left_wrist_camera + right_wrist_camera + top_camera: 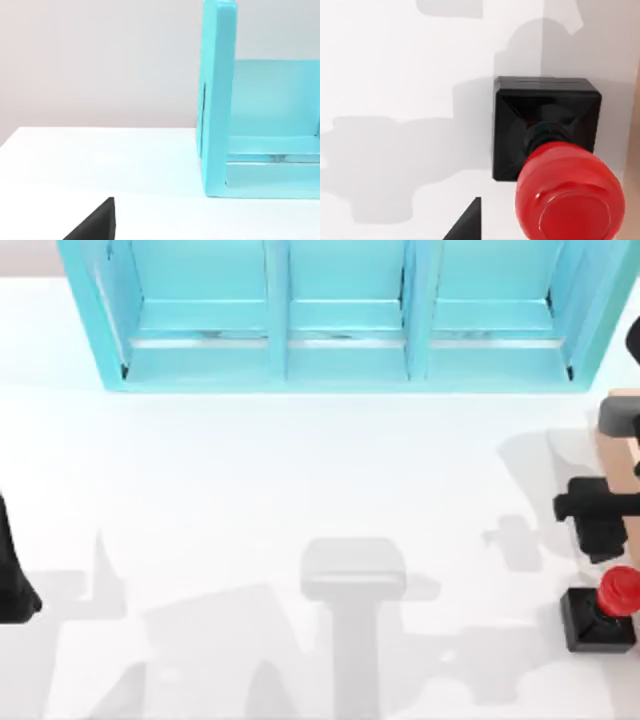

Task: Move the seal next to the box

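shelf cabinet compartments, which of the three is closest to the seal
The rightmost compartment of the cyan shelf cabinet: the seal stands at the table's right edge, below that end; the middle and left compartments lie farther left.

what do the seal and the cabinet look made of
Seal: the red knob looks like glossy plastic, with soft highlights on its dome; the black base looks like smoother, duller plastic with faint reflections. Cabinet: flat cyan panels, probably painted wood or plastic, with a slight sheen on the shelves.

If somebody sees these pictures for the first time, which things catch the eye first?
First the big cyan shelf cabinet along the table's far edge. Then the seal, its glossy red knob above a black square base, standing near the table's right edge, with the right tool just beyond it and the tan box behind that.
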